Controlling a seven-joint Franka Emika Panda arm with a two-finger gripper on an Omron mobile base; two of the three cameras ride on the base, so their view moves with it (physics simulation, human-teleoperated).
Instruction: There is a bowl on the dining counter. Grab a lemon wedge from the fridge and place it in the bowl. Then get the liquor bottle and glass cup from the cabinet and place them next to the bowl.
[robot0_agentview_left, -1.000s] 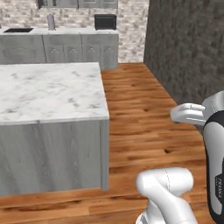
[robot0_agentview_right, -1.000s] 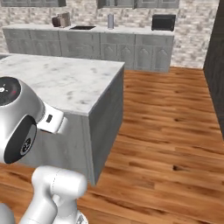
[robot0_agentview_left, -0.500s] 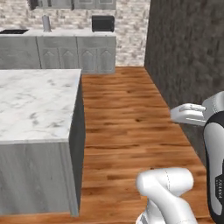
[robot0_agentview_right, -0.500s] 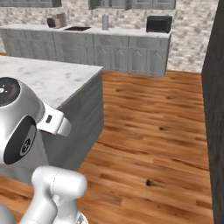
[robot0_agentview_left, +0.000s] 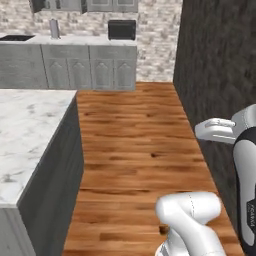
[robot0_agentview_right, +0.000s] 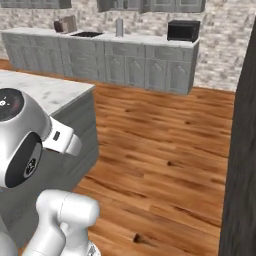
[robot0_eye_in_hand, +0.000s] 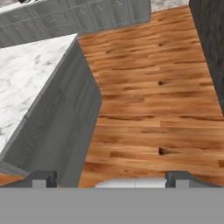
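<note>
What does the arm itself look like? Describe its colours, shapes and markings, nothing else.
The arm is glossy white with rounded, bulbous links. One link carries a long dark panel with small pale lettering. In the right base view a round dark joint cap shows tiny coloured dots. The gripper ends in two small dark grey, blocky fingertips.

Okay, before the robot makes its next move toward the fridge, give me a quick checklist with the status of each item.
1. Gripper open and empty: ok, fingertips stand wide with nothing between them.
2. Wood floor ahead free of obstacles: ok.
3. Marble-topped island clear of the arm: ok, it sits off to the left.
4. Dark wall on the right clear of the arm: cannot tell, the arm looks close to it.
5. Fridge located: cannot tell.
6. Bowl located: cannot tell.
</note>
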